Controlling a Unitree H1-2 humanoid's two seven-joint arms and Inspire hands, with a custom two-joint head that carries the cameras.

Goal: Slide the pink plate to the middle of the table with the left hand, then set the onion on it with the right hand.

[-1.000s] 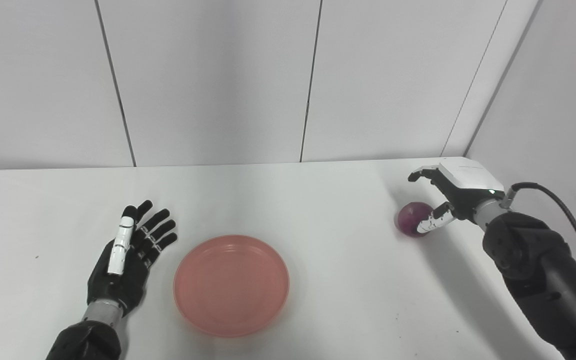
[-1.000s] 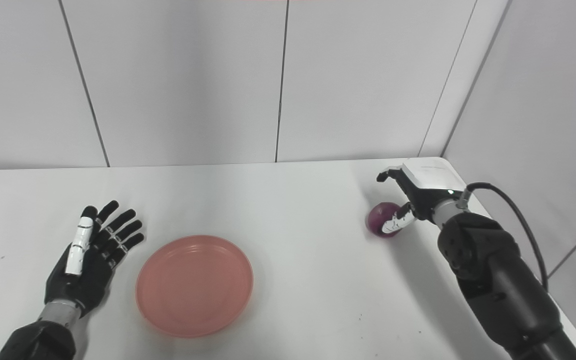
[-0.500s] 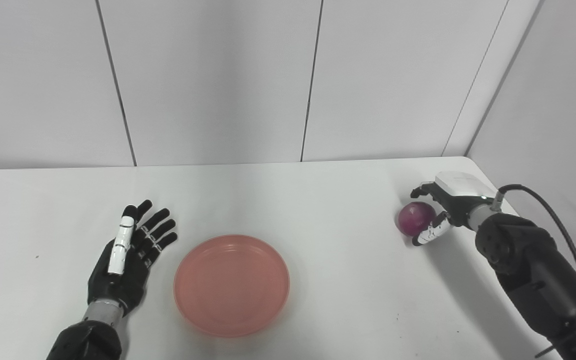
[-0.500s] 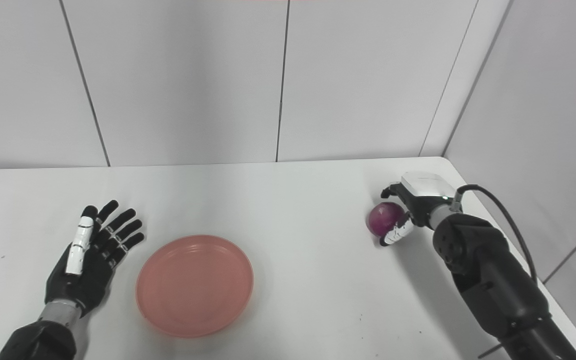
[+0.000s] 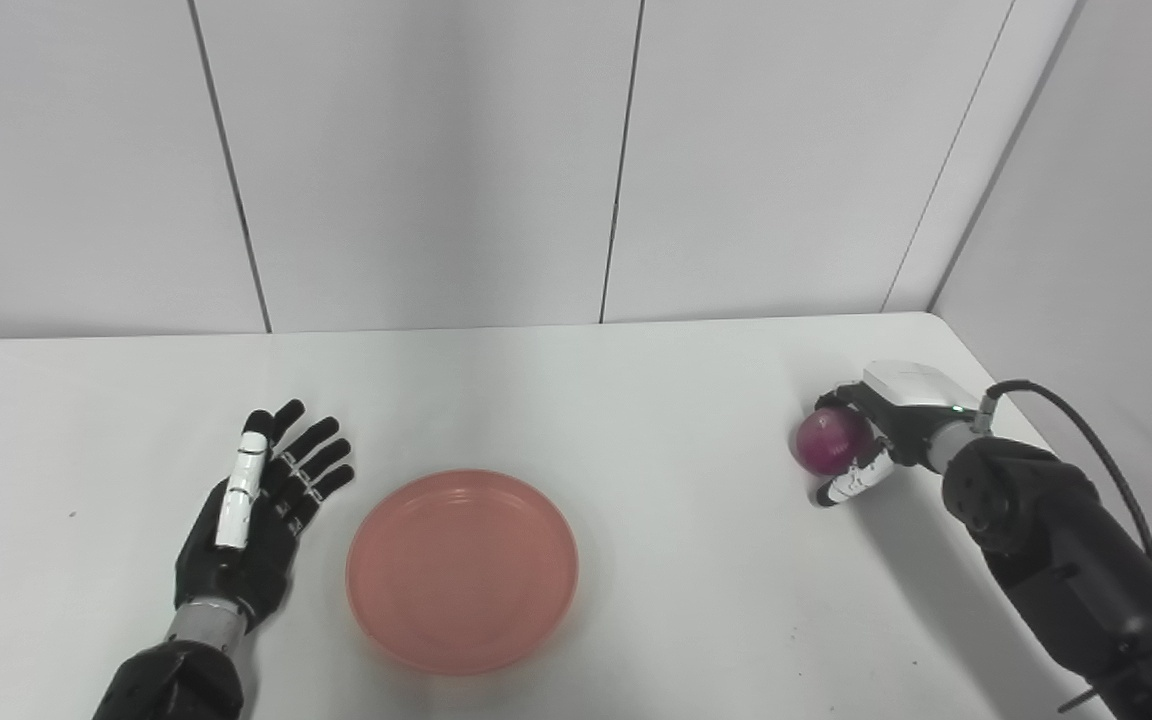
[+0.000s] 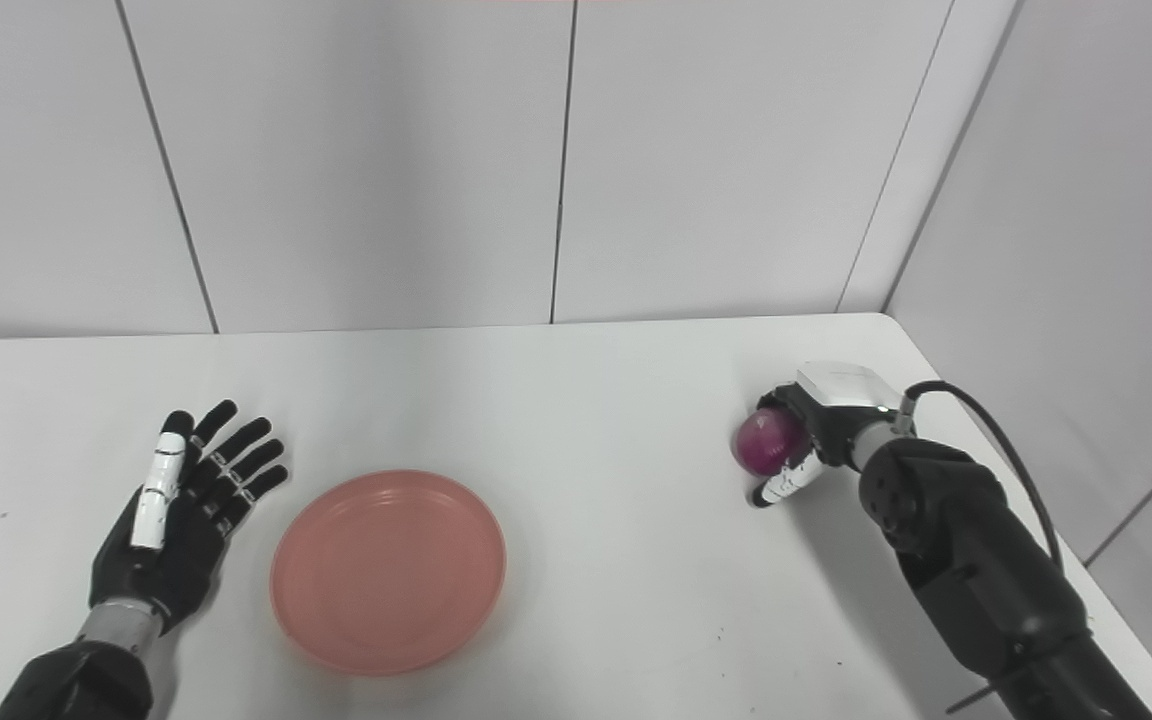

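Over on the right side, the right hand [image 5: 876,440] is curled around the onion [image 5: 829,441]: the fingers wrap over its top and far side and the white-tipped thumb [image 5: 844,487] hooks underneath at the near side. The hand is grasping the purple onion, though I can't say for sure whether the onion is lifted clear of the bench [image 5: 656,400] or resting on it; a soft shadow lies right below. The dark forearm runs back toward the lower right corner, with a black cable [image 5: 1086,430] looping off the wrist.

The left hand [image 5: 256,510] lies far across on the other side, palm up and flat, fingers spread apart and pointing away toward the wall, holding nothing. Its white-backed thumb sits on the outer side.

Just beside that open hand, to its right, the pink plate [image 5: 463,570] sits flat on the white bench, near the front edge and a little left of centre. A narrow strip of bench shows between the fingers and the plate's rim, so they are not touching. The plate and the onion are well apart, with bare white bench between them.

Behind it all stands a pale panelled wall [image 5: 436,150] with dark vertical seams.
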